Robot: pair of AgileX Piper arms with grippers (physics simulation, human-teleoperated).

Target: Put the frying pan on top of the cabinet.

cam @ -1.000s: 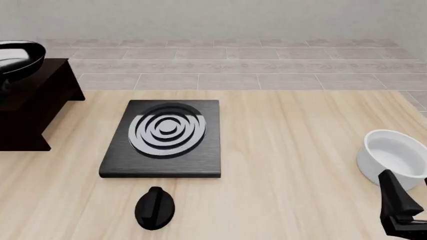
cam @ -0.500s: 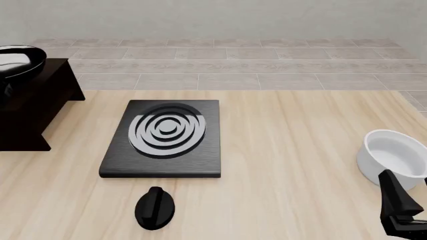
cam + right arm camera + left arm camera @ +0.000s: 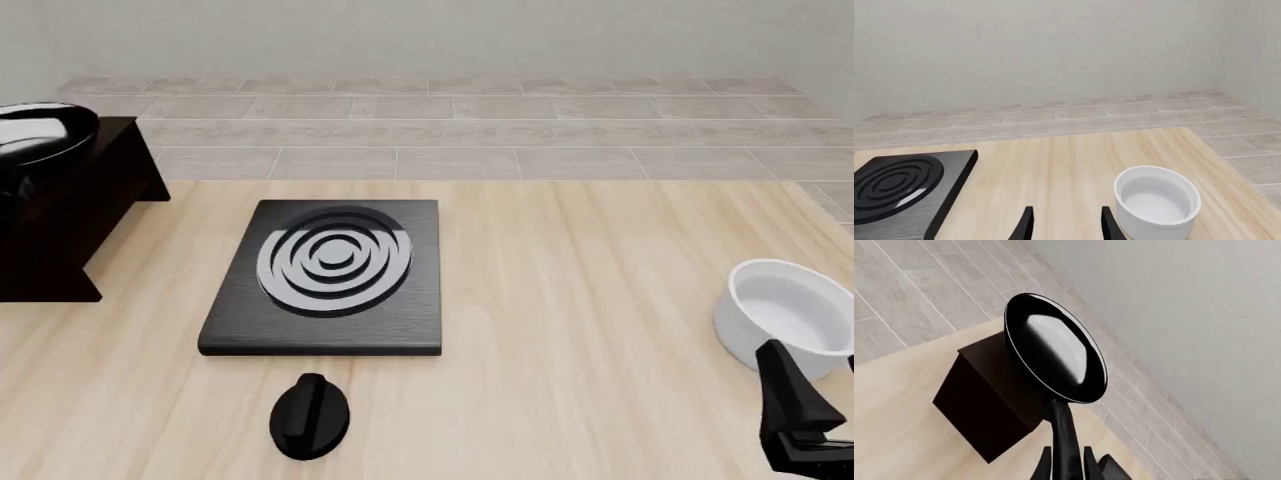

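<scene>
The frying pan point(image 3: 40, 140) is a glossy black round pan at the far left of the front view, over the dark cabinet point(image 3: 80, 215). In the left wrist view the frying pan point(image 3: 1054, 355) shows its shiny inside, with the cabinet point(image 3: 984, 400) behind it. My left gripper point(image 3: 1067, 465) is shut on the pan's long black handle point(image 3: 1064, 435). The front view does not show the left gripper. My right gripper point(image 3: 1064, 222) stands open and empty at the table's near right, next to a white bowl; in the front view the right gripper point(image 3: 797, 420) sits at the bottom right corner.
A flat black stove plate point(image 3: 327, 275) with silver rings lies mid-table. A black teardrop knob point(image 3: 311, 417) rests in front of it. A white bowl point(image 3: 787, 310) stands at the right edge, also seen as the bowl point(image 3: 1157, 197) in the right wrist view.
The pan has sunk lower over the cabinet and shifted slightly right. The right arm has not moved.
</scene>
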